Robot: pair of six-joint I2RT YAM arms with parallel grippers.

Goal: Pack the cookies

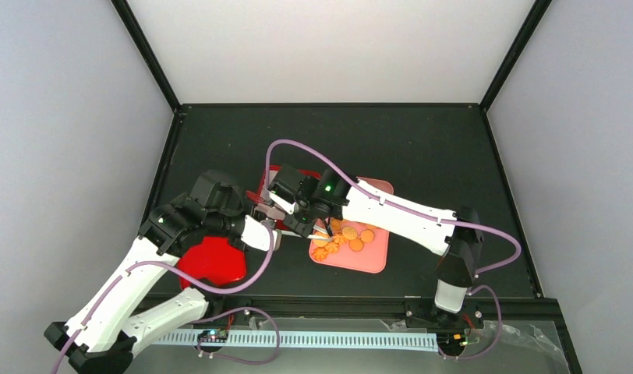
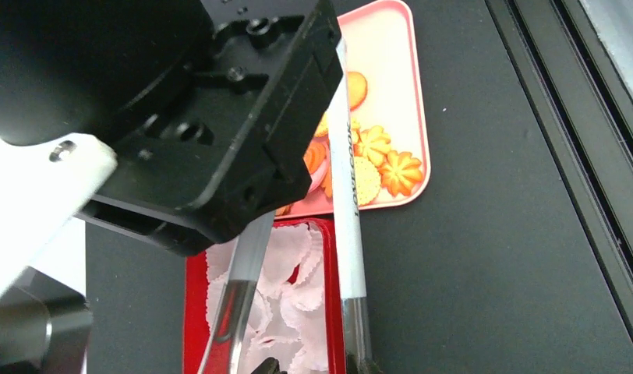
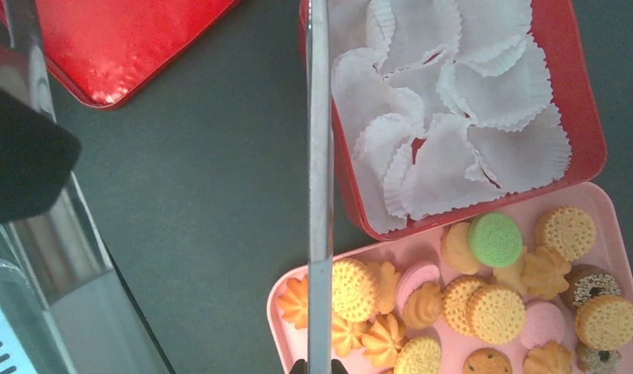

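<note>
Right tool pinches tongs by one arm (reach without crushing). Left tool at tong ends, grip unclear. Cookies on pink tray touching red tin, likely for short transfers.

I note a black arm housing filling the upper left. Metal tongs run out beneath it, both blades spread above a red tin of white paper cups. The cookies crowd the pink tray's corner just beside the tin's edge, on the dark bench.
</note>
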